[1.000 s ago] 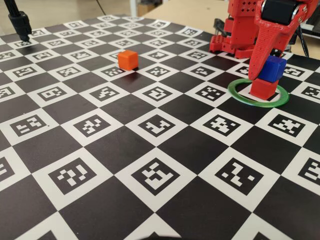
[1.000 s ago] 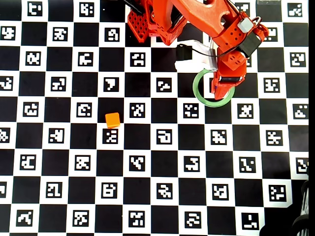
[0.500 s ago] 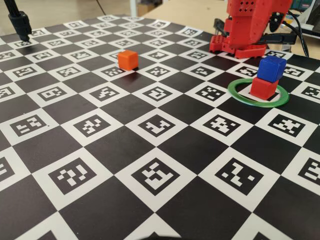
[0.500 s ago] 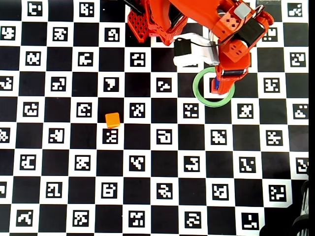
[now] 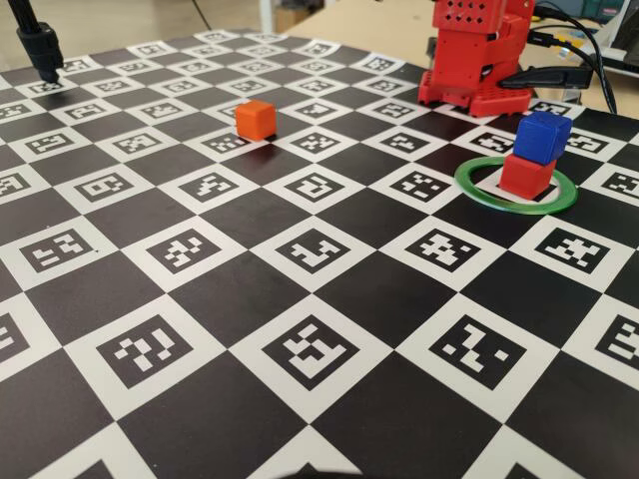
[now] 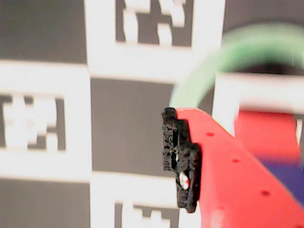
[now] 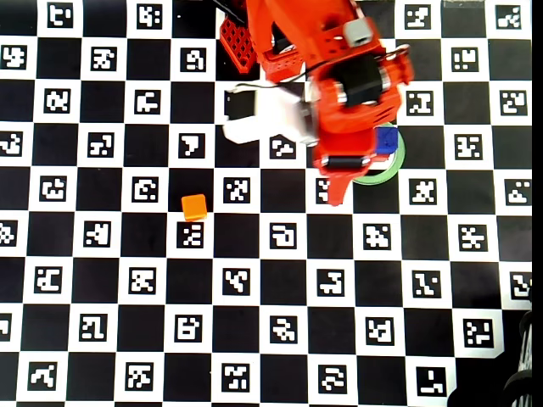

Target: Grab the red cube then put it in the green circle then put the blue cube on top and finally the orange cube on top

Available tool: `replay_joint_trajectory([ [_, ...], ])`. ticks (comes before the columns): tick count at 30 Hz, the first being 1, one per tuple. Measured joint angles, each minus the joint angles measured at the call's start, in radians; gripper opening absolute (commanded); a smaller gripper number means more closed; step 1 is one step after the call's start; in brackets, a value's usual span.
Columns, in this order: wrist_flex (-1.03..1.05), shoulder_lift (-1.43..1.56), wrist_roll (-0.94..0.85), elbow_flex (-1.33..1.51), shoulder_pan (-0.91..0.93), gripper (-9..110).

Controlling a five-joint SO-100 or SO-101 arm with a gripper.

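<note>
Pincer point(image 7: 338, 193) grip state cannot be told; deep-blue, round-edged blue cube point(image 5: 542, 137) sits atop matte red cube point(image 5: 526, 175) inside the thin green circle point(image 5: 479, 191).

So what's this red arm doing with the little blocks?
It's stacking cubes inside the green circle. The red cube sits in the ring with the blue cube on top. The orange cube sits alone across the board, untouched. The gripper is raised over the board beside the ring, holding nothing visible.
</note>
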Motion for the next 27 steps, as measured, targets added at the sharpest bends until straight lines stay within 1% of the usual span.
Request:
replay_joint_trajectory([
  [7, 0.011, -0.132, -0.278, -0.115, 0.199, 36],
  [15, 0.011, -0.213, -0.508, -0.149, 0.379, 36],
  [22, 0.006, -0.29, -0.588, -0.166, 0.488, 36],
  [27, -0.051, -0.305, -0.623, -0.13, 0.537, 36],
])
